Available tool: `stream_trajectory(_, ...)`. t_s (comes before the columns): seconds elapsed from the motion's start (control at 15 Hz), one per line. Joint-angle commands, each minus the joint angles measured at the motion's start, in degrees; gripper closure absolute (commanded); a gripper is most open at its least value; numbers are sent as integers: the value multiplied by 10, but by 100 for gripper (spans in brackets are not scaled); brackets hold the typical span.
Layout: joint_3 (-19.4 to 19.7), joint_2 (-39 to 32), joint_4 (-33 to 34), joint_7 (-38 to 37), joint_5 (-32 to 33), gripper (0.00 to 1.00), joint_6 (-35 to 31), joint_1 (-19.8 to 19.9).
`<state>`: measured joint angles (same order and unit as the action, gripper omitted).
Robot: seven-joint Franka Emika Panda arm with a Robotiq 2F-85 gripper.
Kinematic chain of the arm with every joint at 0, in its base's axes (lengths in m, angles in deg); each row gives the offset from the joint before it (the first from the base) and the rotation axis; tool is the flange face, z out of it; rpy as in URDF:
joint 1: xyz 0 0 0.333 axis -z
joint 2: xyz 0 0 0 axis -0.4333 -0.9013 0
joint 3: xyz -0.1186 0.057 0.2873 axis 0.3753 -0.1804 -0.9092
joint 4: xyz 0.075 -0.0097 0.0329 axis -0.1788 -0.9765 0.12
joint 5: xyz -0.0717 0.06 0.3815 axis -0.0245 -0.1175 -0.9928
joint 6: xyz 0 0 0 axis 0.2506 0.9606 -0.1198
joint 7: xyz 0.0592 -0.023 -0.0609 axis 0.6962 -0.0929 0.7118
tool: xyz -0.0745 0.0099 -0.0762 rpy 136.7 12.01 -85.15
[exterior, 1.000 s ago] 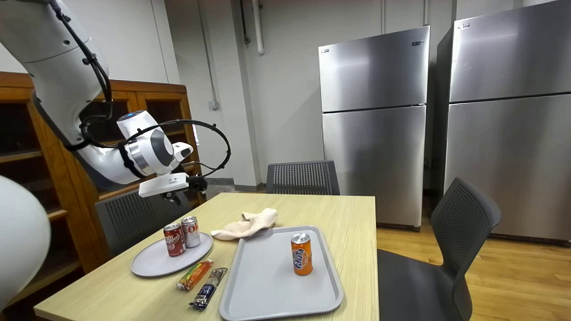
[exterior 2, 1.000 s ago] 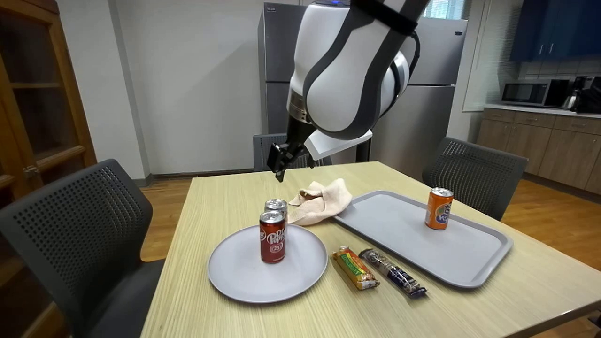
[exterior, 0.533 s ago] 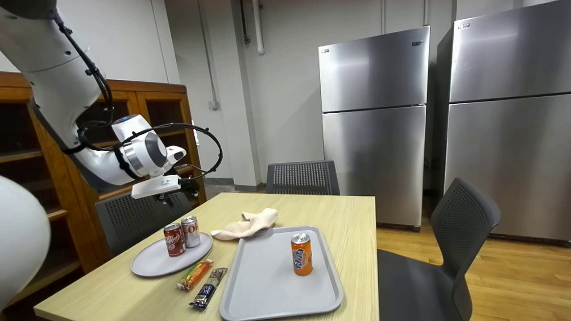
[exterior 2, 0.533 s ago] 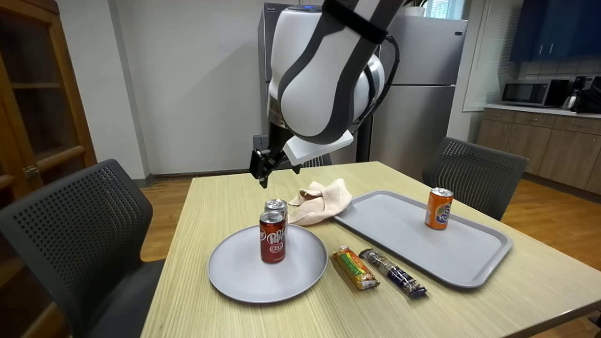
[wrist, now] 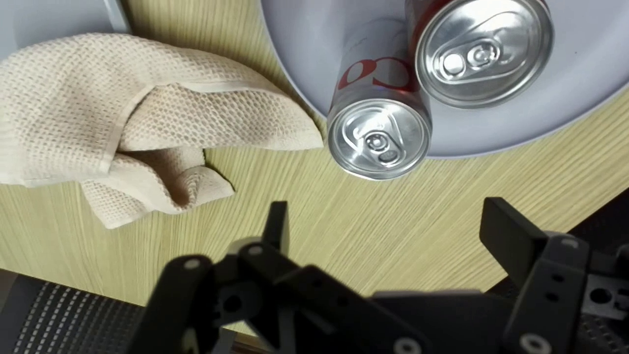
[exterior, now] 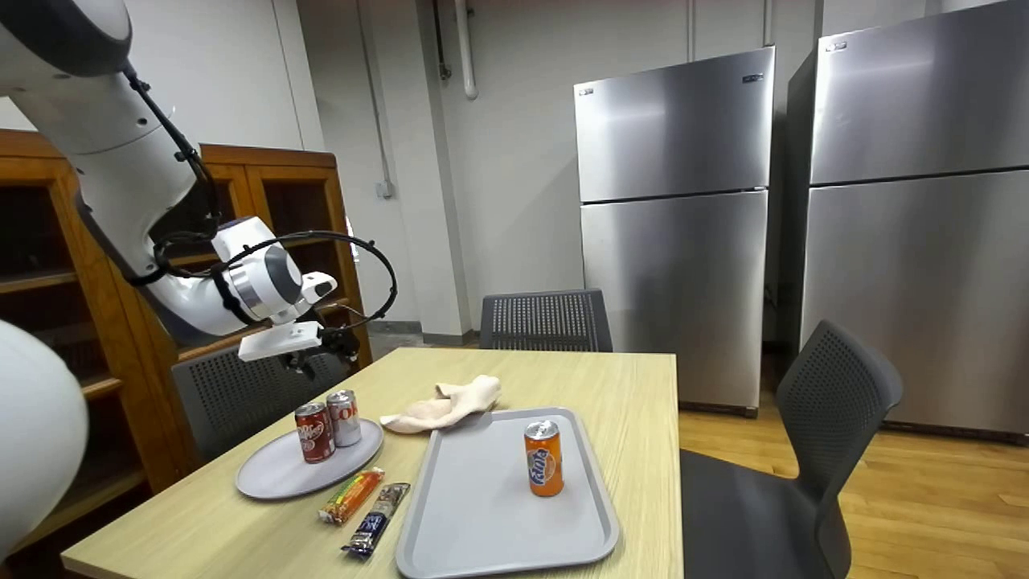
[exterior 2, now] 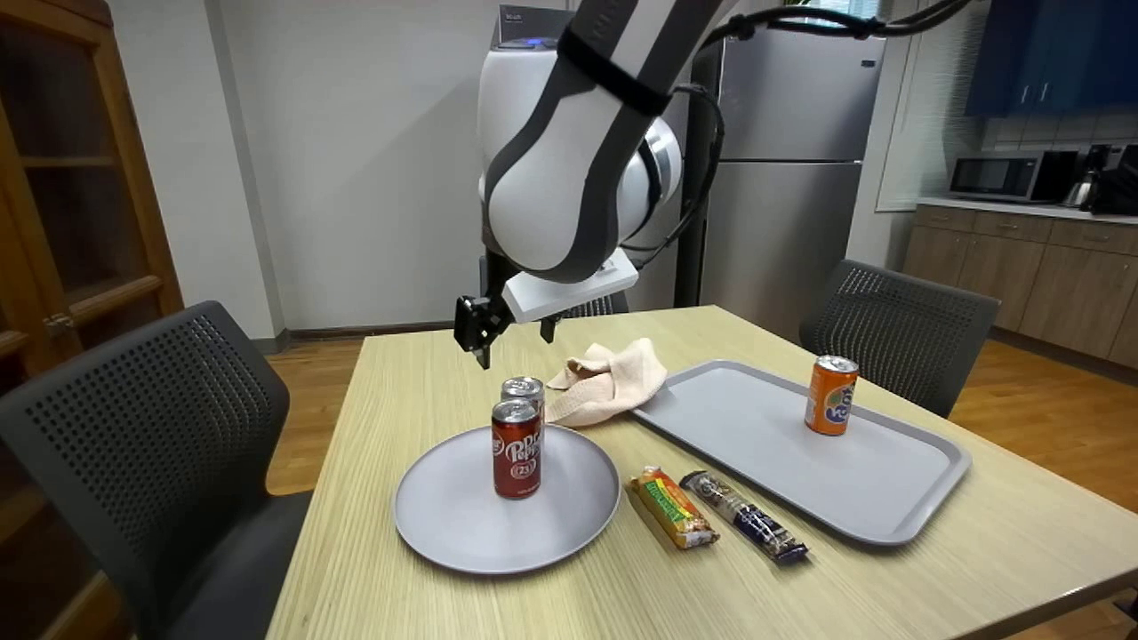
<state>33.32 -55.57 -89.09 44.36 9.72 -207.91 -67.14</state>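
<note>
My fingers (wrist: 513, 233) stand spread wide above the desk (wrist: 442, 196), nothing between them. From their gap in the wrist view, the waffle-weave towel (wrist: 73, 113) sprawls at ten o'clock over a corner of the grey tray (wrist: 59, 19). The silver Coke can (wrist: 379, 140), nearest me, stands upright at twelve on the round plate (wrist: 300, 44); the Dr Pepper can (wrist: 484, 51) is just beside it at one, probably grouped so one plate serves both.

In an exterior view, a green-and-orange snack bar (exterior: 351, 496) and a dark-wrapped snack bar (exterior: 376, 519) lie between plate and tray, around half past eight from the Fanta can (exterior: 544, 462), which the tray's raised lip likely guards from sliding off. Beyond the pale wood grain, a wooden cabinet (exterior: 120, 338) is at ten, a mesh-backed chair (exterior: 547, 318) at twelve, steel refrigerators (exterior: 675, 241) at one and two.
</note>
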Motion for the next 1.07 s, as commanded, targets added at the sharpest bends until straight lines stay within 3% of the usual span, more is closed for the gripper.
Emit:
stream_trajectory(0.0,-29,-30,55,-21,-1,0,48,28)
stream_trajectory(1.0,-102,-112,153,-12,-3,0,126,104)
